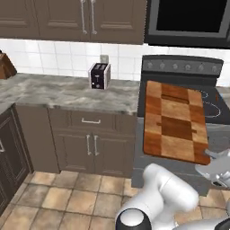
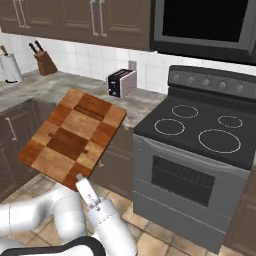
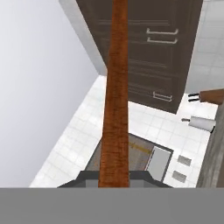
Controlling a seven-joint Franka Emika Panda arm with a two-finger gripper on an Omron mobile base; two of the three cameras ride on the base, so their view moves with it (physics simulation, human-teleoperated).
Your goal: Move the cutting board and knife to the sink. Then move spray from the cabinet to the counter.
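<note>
The checkered wooden cutting board (image 1: 175,121) hangs in the air in front of the stove, tilted with its face up. My gripper (image 1: 210,157) is shut on its near edge. From the right base view the board (image 2: 72,137) sits above the hand (image 2: 82,184). In the hand view the board (image 3: 114,87) is edge-on, a brown strip running up from the gripper (image 3: 114,179). Beyond it lies the dark-framed window (image 3: 138,153) with a grey pane. The grey marble counter (image 1: 67,92) runs to the left. The wall cabinet (image 1: 90,18) has its doors shut. Knife and spray are out of view.
A toaster (image 1: 99,75) stands on the counter by the wall. The black stove (image 2: 200,130) is on the right under the microwave (image 2: 205,22). A knife block (image 2: 45,60) and a paper towel roll (image 2: 10,67) stand at the far left.
</note>
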